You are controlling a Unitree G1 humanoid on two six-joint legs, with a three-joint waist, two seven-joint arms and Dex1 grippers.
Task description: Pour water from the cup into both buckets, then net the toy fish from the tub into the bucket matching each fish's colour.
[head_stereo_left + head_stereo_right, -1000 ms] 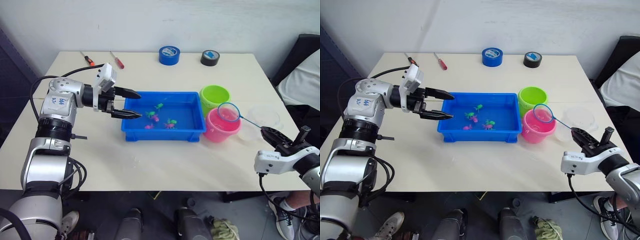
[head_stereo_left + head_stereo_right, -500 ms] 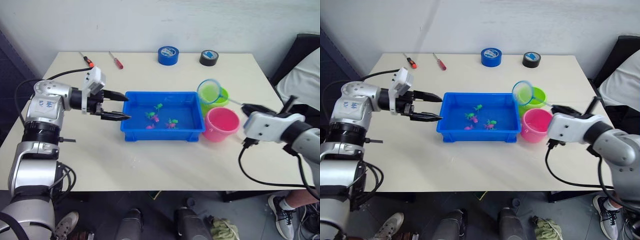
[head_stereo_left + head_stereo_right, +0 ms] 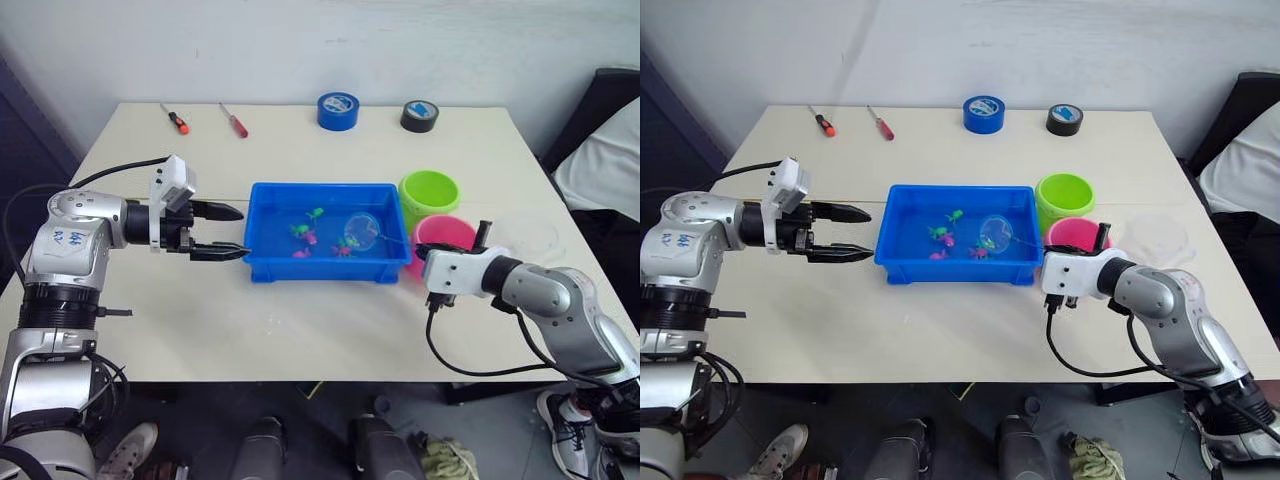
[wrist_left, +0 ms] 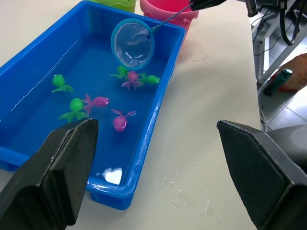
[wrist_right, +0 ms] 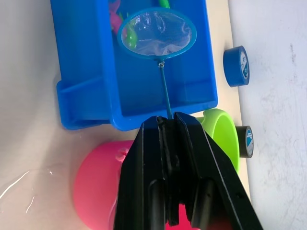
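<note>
the net [image 3: 360, 232] is held by its thin handle in the closed fingers of the right gripper [image 5: 168, 125], hoop over the right part of the tub [image 3: 262, 262] above the toy fish [image 4: 122, 120]. left gripper [image 3: 232, 232] fingers are spread wide, empty, beside the tub's left wall. pink bucket [image 3: 447, 232] and green bucket [image 3: 429, 190] are set right of the tub on the bench [image 3: 300, 320].

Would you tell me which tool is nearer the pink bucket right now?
Right. The right tool sits just over the pink bucket, holding the net. The left tool hovers open beyond the far end of the tub.
</note>
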